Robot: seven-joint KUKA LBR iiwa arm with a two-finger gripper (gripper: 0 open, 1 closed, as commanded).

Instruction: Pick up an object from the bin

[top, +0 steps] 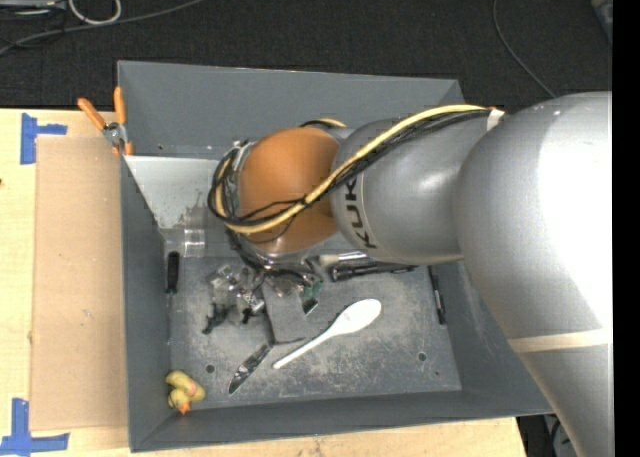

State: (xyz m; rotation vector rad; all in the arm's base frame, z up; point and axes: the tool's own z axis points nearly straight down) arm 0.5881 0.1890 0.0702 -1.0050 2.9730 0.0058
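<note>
My gripper (257, 278) hangs low in the middle of the bin, mostly hidden under the arm's wrist. Right below and to its left lies a small tangle of black and metal pieces (226, 298). A dark grey flat square piece (290, 317) lies just under the gripper's right side. A white plastic spoon (336, 329) stretches diagonally to the lower right of it. A silver tool (352, 265) pokes out from under the arm on the right.
A black marker (172, 272) and a small clear cup (193, 238) lie by the left wall. A yellow rubber duck (182, 390) sits in the front left corner, a dark blade-like piece (248, 365) near the front, a black pen (437, 297) at the right.
</note>
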